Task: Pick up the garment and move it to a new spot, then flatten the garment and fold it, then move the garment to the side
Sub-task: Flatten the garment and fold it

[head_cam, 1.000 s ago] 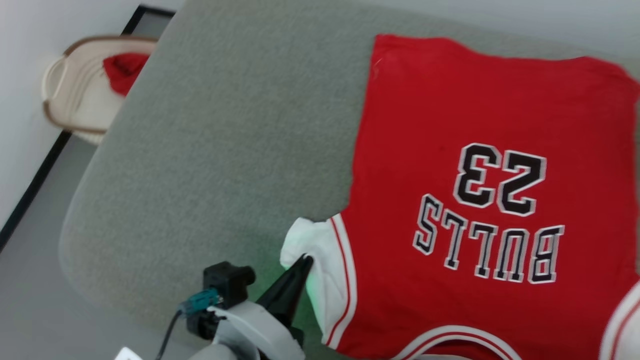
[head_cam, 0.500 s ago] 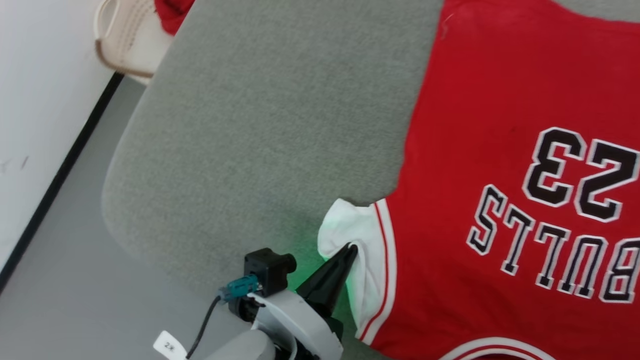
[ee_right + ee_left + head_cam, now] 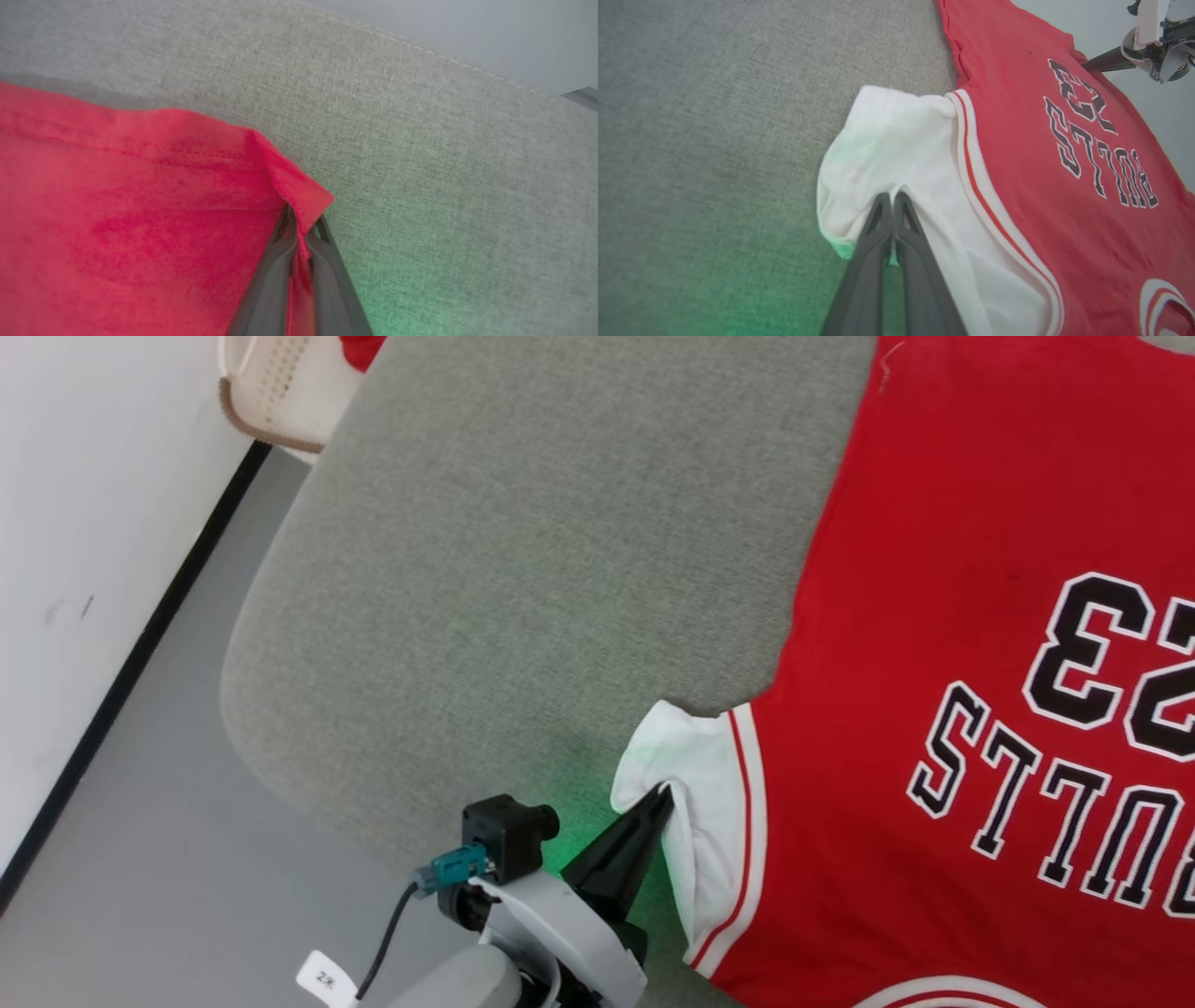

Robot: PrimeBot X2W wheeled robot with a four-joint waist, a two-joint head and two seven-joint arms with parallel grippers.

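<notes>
The garment (image 3: 934, 616), a red jersey with black-and-white numerals, lies spread on the right part of the grey padded table (image 3: 513, 569), its print upside down to me. Its white sleeve (image 3: 695, 775) bunches at the near left. My left gripper (image 3: 665, 793) is shut on that sleeve's edge. In the left wrist view its fingers (image 3: 892, 197) pinch the white cloth (image 3: 887, 149). In the right wrist view my right gripper (image 3: 301, 217) is shut on the garment's red hem corner (image 3: 299, 191), slightly lifted off the table. My right arm (image 3: 1155, 42) shows at the garment's far corner.
A cream basket (image 3: 271, 401) holding a small plain red cloth (image 3: 359, 347) stands on the floor past the table's far left corner. Grey floor (image 3: 140, 849) and a white wall with a black skirting line run along the left. The table's left half is bare felt.
The whole head picture has shifted, so the camera has moved. My left gripper stays shut on the sleeve at the same spot. My right gripper has closed.
</notes>
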